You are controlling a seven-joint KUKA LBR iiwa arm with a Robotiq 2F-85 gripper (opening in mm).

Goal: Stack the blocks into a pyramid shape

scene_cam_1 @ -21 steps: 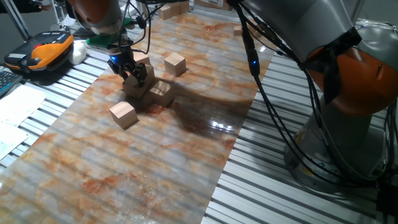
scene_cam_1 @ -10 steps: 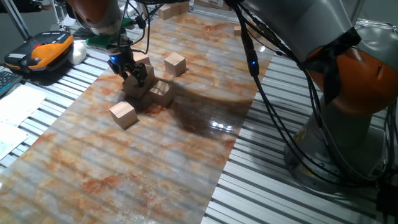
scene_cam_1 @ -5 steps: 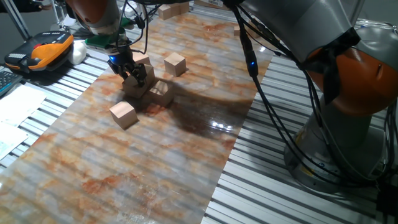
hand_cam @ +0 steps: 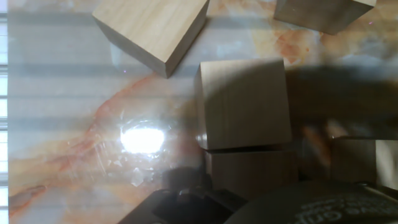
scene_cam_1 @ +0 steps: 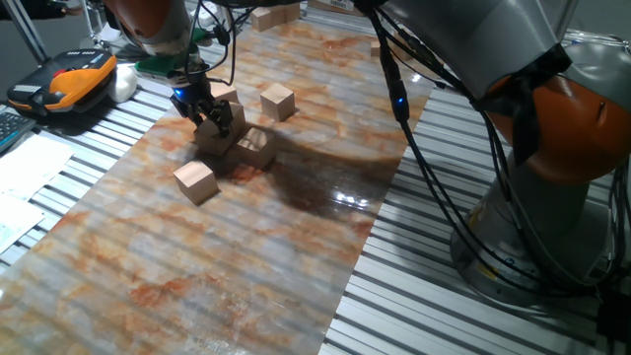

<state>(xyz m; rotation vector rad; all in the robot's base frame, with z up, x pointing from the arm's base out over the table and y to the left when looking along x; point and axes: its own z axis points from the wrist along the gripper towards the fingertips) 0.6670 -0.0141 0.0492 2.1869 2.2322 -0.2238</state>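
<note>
Claw right at the cluster's top block [hand_cam: 244, 102], stacked squarely on another below; whether pinching or spread, cannot tell

Bright glare spot on the glossy tabletop [hand_cam: 142, 139]; arm shadow, soft close-up blur.

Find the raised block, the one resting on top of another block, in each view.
Fixed view: the raised block is at upper left, at the top of the cluster.
Hand view: the raised block is at the bottom, partly hidden by the gripper.
Shared landmark: the neighbouring block right beside it, on the orange-streaked marbled table.
</note>
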